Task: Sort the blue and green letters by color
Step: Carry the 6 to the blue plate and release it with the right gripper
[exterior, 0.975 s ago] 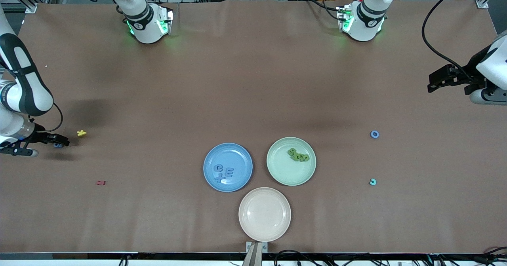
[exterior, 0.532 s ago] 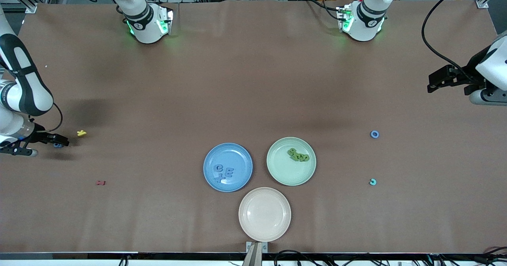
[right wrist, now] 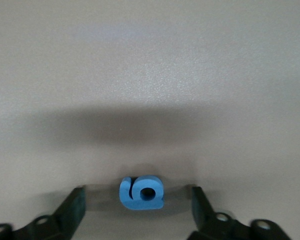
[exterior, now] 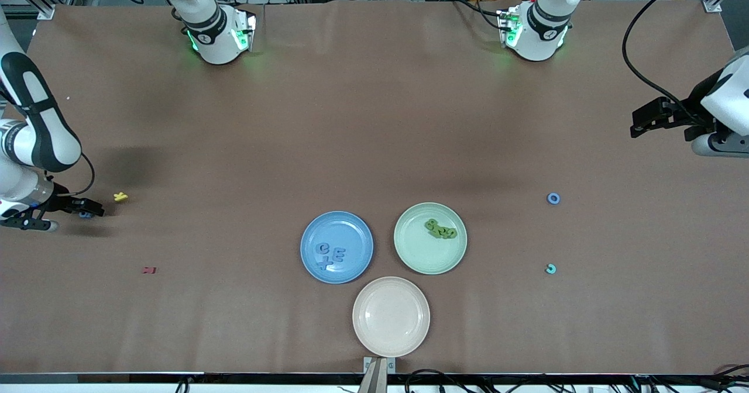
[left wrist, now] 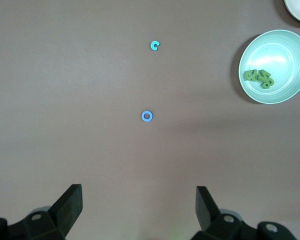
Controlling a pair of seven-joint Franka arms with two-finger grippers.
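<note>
Right end effector (right wrist: 138, 200) sits low at the right arm's end of the brown-covered bench (exterior: 374, 124), its two dark fingers (right wrist: 70, 207) spread apart with a small periwinkle-blue foam piece (right wrist: 141, 192) lying flat between them; neither finger touches it. That piece reads as a "6" or a lower-case "a"; which one cannot be told. Just beside this end effector, toward the middle of the bench, lies a tiny yellow letter (exterior: 120, 196), and a small dark red letter (exterior: 149, 270) lies nearer the front camera.

Left end effector (left wrist: 139, 200) waits in the air over the left arm's end of the bench, fingers spread wide and holding nothing. Below it, in the left wrist view, are a periwinkle-blue ring-shaped "O" (left wrist: 147, 116) and, a little way from that, a turquoise "C" (left wrist: 154, 46).

Between the two end effectors stand three round plates. A blue plate (exterior: 351, 223) carries blue letters (exterior: 331, 254), among them a "C" and an "E". A pale green plate (exterior: 409, 252) holds a heap of olive-green pieces (exterior: 440, 228), too tangled to read. A cream plate (exterior: 391, 316) lies nearest the front camera.
</note>
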